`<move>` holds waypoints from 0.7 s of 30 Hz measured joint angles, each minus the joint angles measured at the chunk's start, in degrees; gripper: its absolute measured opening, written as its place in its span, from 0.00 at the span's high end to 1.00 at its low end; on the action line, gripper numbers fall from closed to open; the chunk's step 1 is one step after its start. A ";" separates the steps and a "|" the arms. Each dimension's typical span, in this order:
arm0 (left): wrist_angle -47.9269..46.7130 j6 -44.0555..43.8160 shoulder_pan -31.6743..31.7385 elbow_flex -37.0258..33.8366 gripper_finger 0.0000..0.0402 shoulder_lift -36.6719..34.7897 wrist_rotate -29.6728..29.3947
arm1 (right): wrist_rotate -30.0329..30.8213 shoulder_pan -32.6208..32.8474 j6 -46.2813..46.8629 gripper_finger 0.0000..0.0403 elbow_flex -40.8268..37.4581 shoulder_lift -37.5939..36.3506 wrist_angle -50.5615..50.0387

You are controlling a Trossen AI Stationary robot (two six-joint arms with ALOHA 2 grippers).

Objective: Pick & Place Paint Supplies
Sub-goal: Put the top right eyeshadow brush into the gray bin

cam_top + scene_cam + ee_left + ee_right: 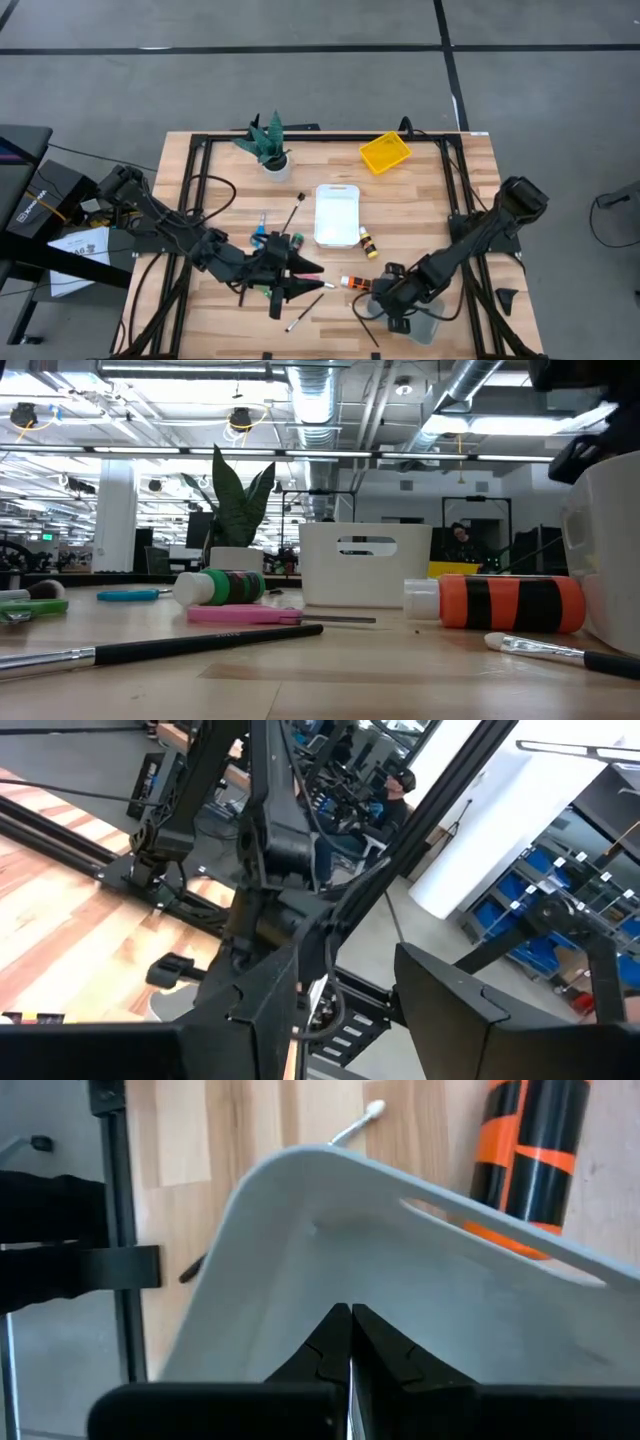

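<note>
1. Orange paint bottle [355, 283] lies on its side on the wood table [420, 200], front-centre, long axis running left-right, white cap end toward the left arm.
2. It sits between the two grippers, just beside the grey tray [330, 1270]. I see it past the tray wall in the right wrist view, so the right arm is nearer.
3. Right gripper [350, 1342]: fingers pressed together, nothing pinched, tip down inside the grey tray.
4. Left gripper [290, 285]: high over the green bottle [222, 587] and pink scissors [250, 615]. Fingers part spread, but I can't tell if they pinch anything, as its wrist cam looks out into the room.
5. Two brushes [306, 313] lie near the front edge.
6. White tray [336, 213] is behind the orange bottle.
7. My read: next grab needs the jaws set across the bottle's long axis.
</note>
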 joint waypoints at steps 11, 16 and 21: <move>-0.23 0.20 0.00 0.00 0.59 0.00 0.09 | -0.02 0.17 1.04 1.00 -0.02 -0.04 0.58; -0.24 0.24 0.00 0.00 0.59 0.00 0.09 | -0.01 0.20 2.29 1.00 -0.02 -0.04 0.45; -0.23 0.28 0.00 0.00 0.59 0.00 0.11 | -0.02 0.20 3.14 0.98 -0.02 -0.04 0.46</move>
